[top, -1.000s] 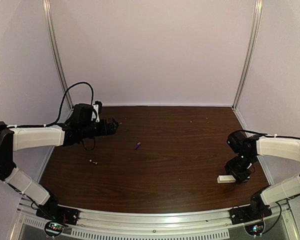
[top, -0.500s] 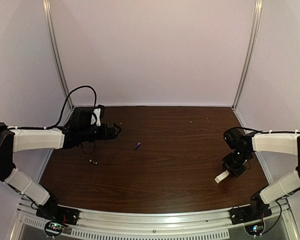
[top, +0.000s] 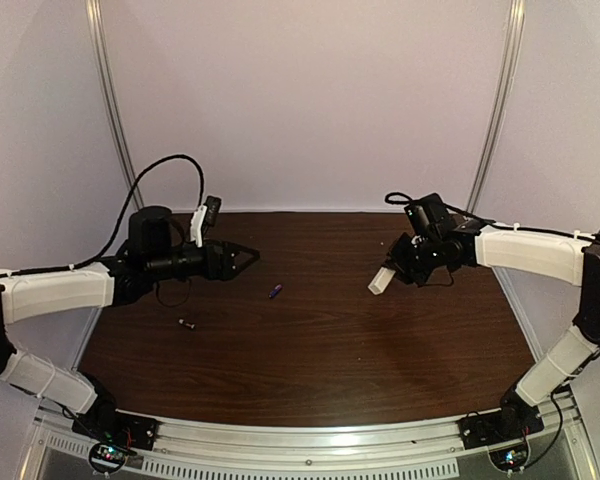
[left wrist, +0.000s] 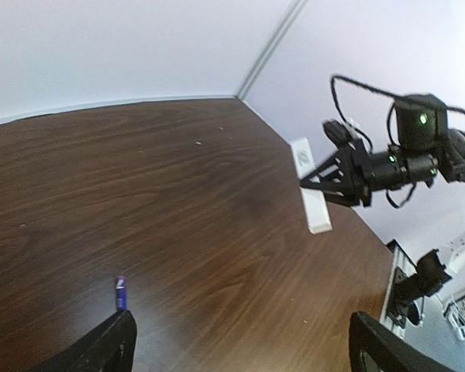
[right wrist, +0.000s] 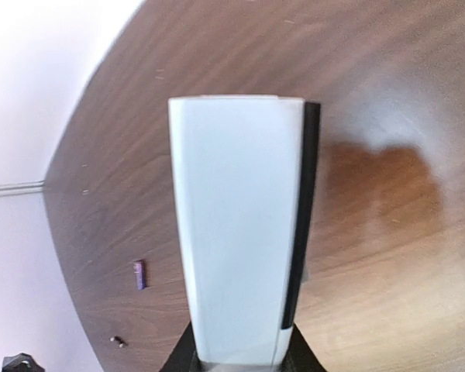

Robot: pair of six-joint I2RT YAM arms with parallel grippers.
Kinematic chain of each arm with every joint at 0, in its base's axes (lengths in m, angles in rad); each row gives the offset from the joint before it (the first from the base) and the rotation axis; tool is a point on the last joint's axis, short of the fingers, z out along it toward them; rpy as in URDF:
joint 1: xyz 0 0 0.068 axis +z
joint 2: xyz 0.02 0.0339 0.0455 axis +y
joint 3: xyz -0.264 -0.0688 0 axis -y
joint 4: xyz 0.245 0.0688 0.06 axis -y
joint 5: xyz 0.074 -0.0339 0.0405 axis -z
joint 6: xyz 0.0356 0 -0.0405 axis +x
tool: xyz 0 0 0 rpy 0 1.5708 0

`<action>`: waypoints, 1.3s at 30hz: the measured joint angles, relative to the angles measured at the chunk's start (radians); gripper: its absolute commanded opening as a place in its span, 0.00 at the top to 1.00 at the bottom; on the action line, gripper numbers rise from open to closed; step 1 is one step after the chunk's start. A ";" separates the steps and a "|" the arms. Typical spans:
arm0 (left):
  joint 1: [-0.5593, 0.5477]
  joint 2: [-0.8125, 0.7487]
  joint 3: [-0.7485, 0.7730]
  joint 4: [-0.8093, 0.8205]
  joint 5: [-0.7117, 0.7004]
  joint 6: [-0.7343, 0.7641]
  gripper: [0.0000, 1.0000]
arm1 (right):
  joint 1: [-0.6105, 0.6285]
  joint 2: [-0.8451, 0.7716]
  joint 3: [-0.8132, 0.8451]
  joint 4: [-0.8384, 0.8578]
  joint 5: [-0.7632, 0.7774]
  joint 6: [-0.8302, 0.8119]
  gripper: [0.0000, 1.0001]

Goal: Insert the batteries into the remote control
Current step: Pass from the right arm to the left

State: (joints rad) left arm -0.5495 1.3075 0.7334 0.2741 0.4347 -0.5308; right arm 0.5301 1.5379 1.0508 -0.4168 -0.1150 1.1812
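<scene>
Remote control (left wrist: 311, 190) clamped aloft, left-wrist shows markings (left wrist: 302, 157)

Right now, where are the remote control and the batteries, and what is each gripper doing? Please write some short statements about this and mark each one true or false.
1. The right gripper is shut on the remote control. True.
2. The remote control lies flat on the table. False: it is held tilted in the air above the table.
3. The left gripper holds the bluish-purple battery. False: this gripper is open and empty, and that battery lies on the table.
4. The dark battery lies on the table, apart from the bluish-purple battery. True.
</scene>
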 measured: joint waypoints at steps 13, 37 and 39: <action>-0.284 0.180 0.295 -0.118 0.036 0.078 0.14 | 0.166 0.009 0.091 0.305 0.009 -0.169 0.94; -0.387 0.422 0.562 -0.272 -0.233 0.078 0.51 | 0.295 -0.069 0.061 0.452 0.006 -0.293 0.91; -0.391 0.422 0.567 -0.276 -0.234 0.075 0.57 | 0.296 -0.071 0.061 0.453 0.010 -0.298 0.85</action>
State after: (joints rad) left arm -0.9409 1.7294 1.3003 -0.0017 0.2005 -0.4557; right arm 0.8261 1.4666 1.1118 0.0364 -0.1051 0.8833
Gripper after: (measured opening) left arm 0.500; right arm 0.256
